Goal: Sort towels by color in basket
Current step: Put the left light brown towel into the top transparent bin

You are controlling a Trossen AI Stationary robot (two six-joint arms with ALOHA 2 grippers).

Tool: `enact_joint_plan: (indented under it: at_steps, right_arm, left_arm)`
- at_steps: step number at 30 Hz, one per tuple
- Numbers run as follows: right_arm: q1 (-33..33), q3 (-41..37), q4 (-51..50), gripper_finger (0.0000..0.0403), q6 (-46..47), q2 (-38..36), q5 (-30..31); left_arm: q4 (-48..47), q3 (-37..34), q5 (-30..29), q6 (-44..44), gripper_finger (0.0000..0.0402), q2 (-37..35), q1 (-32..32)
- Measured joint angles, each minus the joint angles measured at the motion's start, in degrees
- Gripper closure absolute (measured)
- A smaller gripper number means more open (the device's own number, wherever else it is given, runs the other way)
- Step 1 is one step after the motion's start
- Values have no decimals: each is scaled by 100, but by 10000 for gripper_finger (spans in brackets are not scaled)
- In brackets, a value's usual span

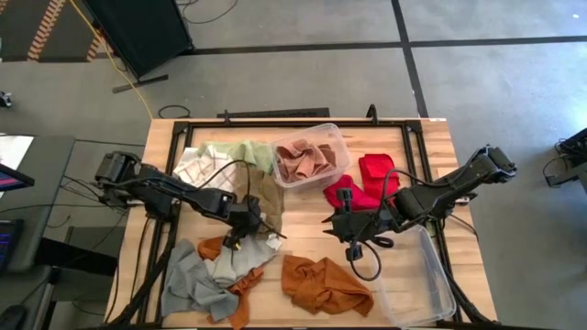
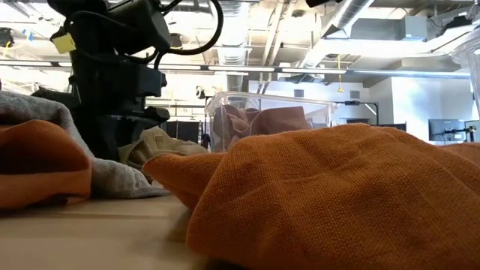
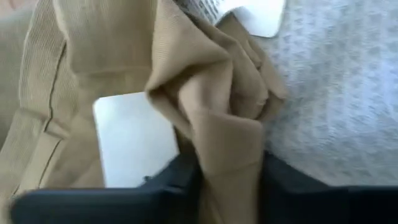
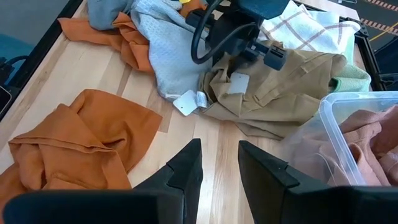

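My left gripper (image 1: pixel 248 223) is shut on a tan towel (image 1: pixel 271 196) at the table's middle; it also shows in the right wrist view (image 4: pixel 244 38). Around it lie a pale grey-white towel (image 1: pixel 240 261), a grey towel (image 1: pixel 191 280), two rust orange towels (image 1: pixel 323 284) (image 1: pixel 240 298), a white-checked towel (image 1: pixel 196 165) and a pale green towel (image 1: pixel 249 151). Pink towels lie in a clear bin (image 1: pixel 337 137). Red towels (image 1: pixel 371 181) lie on the table under my right arm. My right gripper (image 4: pixel 217 167) is open and empty above bare wood. My left gripper pinches a bunched fold of the tan towel (image 3: pixel 219 140) between its two fingers (image 3: pixel 179 182); several layers are gathered there. The fingers come from above, pointing down. The rest of the towel (image 4: pixel 283 87) lies spread on the table, slack.
A second clear bin (image 1: pixel 424 275) stands empty at the near right. The nearer orange towel (image 2: pixel 337 195) fills the front of the low view. White tags (image 4: pixel 185 102) lie at the pale towel's edge. Bare wood shows between the two grippers.
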Motion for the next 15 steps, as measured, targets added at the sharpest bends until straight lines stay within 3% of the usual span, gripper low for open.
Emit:
enact_joint_plan:
  at_steps: [3, 15]
  right_arm:
    - [0, 0, 7, 269, 0, 0, 0]
    - [-9, 0, 53, 269, 63, 215, -4]
  left_arm:
    - [-360, 161, 11, 75, 388, 0, 0]
    - [-1506, 1134, -117, 442, 387, 0, 0]
